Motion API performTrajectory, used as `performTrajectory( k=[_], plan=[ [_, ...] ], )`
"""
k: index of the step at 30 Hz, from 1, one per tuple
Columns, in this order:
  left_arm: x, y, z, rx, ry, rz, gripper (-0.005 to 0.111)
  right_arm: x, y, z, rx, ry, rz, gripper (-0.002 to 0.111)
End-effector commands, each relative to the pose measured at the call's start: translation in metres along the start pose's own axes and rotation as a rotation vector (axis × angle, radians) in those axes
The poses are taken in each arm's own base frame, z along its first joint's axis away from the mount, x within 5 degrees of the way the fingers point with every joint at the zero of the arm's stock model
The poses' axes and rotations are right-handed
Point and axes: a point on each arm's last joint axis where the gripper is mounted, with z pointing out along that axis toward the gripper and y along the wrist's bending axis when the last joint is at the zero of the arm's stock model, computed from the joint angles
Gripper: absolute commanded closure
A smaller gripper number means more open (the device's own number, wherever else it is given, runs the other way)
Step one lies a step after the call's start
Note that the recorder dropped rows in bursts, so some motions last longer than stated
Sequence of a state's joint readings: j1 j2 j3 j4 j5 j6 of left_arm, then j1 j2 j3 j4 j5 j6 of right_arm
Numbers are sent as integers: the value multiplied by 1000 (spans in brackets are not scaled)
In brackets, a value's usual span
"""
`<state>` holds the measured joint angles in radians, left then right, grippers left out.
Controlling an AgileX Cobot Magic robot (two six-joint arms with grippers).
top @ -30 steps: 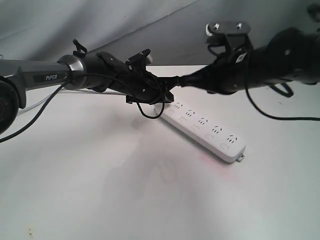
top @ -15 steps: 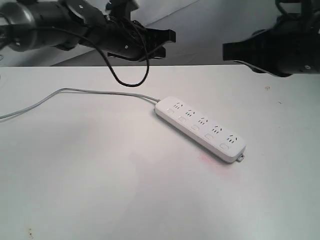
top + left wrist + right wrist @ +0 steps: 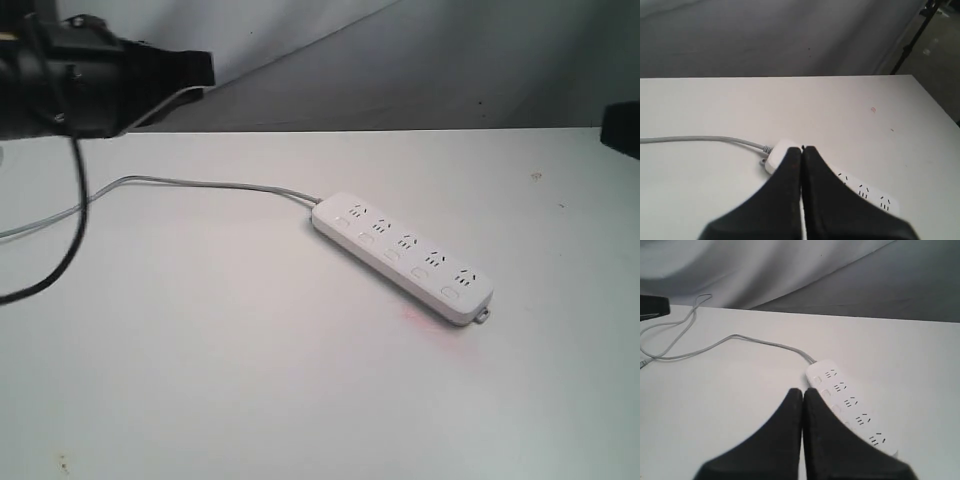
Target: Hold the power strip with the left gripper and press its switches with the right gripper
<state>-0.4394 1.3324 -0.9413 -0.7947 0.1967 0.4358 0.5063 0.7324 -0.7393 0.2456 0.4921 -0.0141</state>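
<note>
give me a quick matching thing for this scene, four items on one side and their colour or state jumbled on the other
1 power strip
2 cable
3 left gripper
4 mounting tab

a grey, trailing across the table
b fingers shut, holding nothing
c white, lying flat
d at the strip's end away from the cable

Pairs: 1-c, 2-a, 3-b, 4-d

You're at a lab-style test bench: plain white tabletop (image 3: pixel 880 115) under your left gripper (image 3: pixel 801 149), grey draped cloth (image 3: pixel 765 35) beyond it, a black stand leg (image 3: pixel 912 37) off the table's edge.
</note>
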Motion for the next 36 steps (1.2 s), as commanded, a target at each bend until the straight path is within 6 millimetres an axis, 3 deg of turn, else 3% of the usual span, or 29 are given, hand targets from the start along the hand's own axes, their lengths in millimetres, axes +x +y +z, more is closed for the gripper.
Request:
performTrajectory(
  k=[1, 10, 17, 27, 31, 36],
  plan=[
    [15, 1, -48, -4, -90, 3, 107, 19, -3, -21, 8, -37, 3, 108],
    [61, 11, -116, 9, -210, 11, 107, 59, -9, -35, 5, -39, 15, 108],
    [102, 23, -149, 3, -283, 130, 107, 80, -15, -36, 25, -37, -10, 108],
    [160, 42, -166, -4, -359, 235, 107, 113, -26, -31, 33, -166, 2, 108],
    [168, 46, -174, 3, -449, 243, 107, 134, -32, -30, 34, -237, 16, 108],
    [183, 55, -167, -27, -457, 235, 107, 154, -39, -20, 57, -236, -16, 108]
  ],
)
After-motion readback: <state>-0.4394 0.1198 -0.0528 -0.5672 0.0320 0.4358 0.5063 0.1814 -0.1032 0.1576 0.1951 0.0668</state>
